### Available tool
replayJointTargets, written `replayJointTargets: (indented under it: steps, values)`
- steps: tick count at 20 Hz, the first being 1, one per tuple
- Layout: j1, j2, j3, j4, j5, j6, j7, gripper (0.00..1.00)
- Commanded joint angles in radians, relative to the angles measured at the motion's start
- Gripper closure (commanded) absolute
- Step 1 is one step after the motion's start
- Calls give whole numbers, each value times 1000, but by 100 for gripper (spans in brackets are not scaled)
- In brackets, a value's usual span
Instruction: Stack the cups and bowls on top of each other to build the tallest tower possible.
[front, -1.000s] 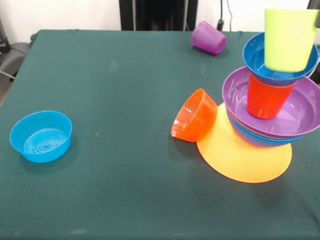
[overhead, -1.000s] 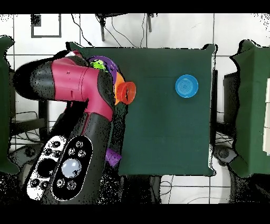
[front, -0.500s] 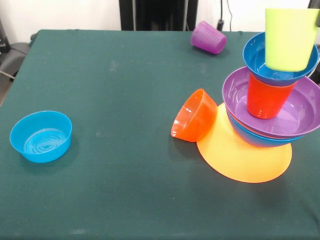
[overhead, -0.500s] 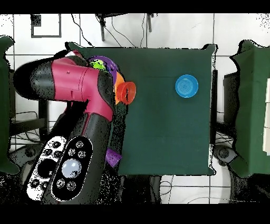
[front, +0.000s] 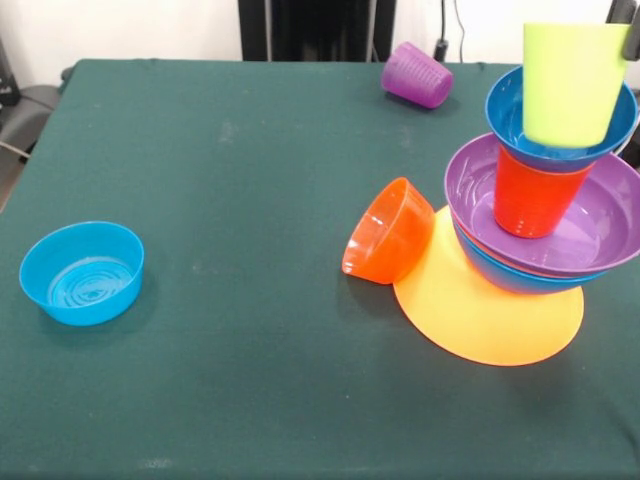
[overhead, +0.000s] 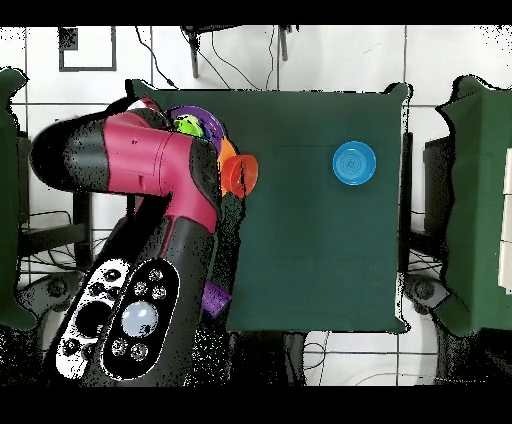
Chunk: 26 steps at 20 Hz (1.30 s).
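Note:
In the front view the tower (front: 540, 230) stands at the right: an upturned orange-yellow bowl (front: 480, 310), a blue bowl (front: 505, 275), a purple bowl (front: 600, 235), an orange cup (front: 530, 200), a small dark blue bowl (front: 505, 110) and a lime green cup (front: 568, 80) on top. A dark part of my gripper (front: 632, 35) shows at the green cup's upper right edge. A small orange bowl (front: 390, 232) leans on its side against the tower's base. A purple cup (front: 417, 74) lies on its side at the far edge. A light blue bowl (front: 82, 272) stands at the left. The yellow cup is out of view.
In the overhead view my arm (overhead: 150, 170) covers most of the tower; the green cup (overhead: 186, 124), the purple bowl (overhead: 210, 122), the orange bowl (overhead: 240, 173), the light blue bowl (overhead: 354, 163) and the purple cup (overhead: 213, 296) show. The tower stands close to the table's side edge.
The lime green cup has shifted slightly to the left on top of the tower. The arm has moved a little in the overhead view. The other objects have not moved.

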Motion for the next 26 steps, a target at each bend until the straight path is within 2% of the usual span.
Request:
replayJointTargets:
  steps: [1, 17, 26]
  values:
    - [0, 33, 77, 124, 12, -29, 191, 100]
    - [6, 36, 69, 113, 30, 2, 190, 100]
    - [8, 42, 75, 124, 35, -27, 197, 100]
